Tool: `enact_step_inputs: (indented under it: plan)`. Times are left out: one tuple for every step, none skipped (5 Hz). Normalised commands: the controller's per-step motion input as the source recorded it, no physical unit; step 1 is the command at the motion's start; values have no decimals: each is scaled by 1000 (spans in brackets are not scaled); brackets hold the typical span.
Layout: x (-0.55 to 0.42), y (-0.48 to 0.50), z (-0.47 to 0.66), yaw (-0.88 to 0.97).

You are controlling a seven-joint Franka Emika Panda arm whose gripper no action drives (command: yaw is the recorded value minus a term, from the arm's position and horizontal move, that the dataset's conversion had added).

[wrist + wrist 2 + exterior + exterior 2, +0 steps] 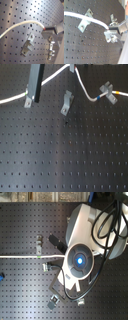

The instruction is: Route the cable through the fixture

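Note:
The white cable [86,90] runs from the first exterior view's left edge up to the top middle. It then drops and curves to the forked grey clip [105,90], with a yellow band beyond the clip. My gripper [73,68] is at the top edge, shut on the cable and holding it above the board. The slim slanted grey fixture [66,103] stands just below and in front of the gripper, apart from the cable. In both wrist views the cable [22,24] [89,18] passes between my fingertips [45,29] [107,31].
A dark bar [35,81] hangs down at the first exterior view's upper left, beside another small clip [26,102] on the cable. The arm's body [82,247] hides much of the perforated black board [20,292] in the second exterior view. Small grey brackets [28,45] [84,22] lie near the cable.

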Motion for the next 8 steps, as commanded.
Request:
enact_step_inputs:
  plan:
    - [-61, -29, 123, -80]
    - [-393, -123, 367, -346]
    - [-284, -115, 283, -243]
    - [2, 1, 81, 0]
    - [-233, -304, 559, 89]
    - [-14, -29, 1, 0]
    - [-419, -57, 333, 57]
    - [-385, -70, 251, 29]
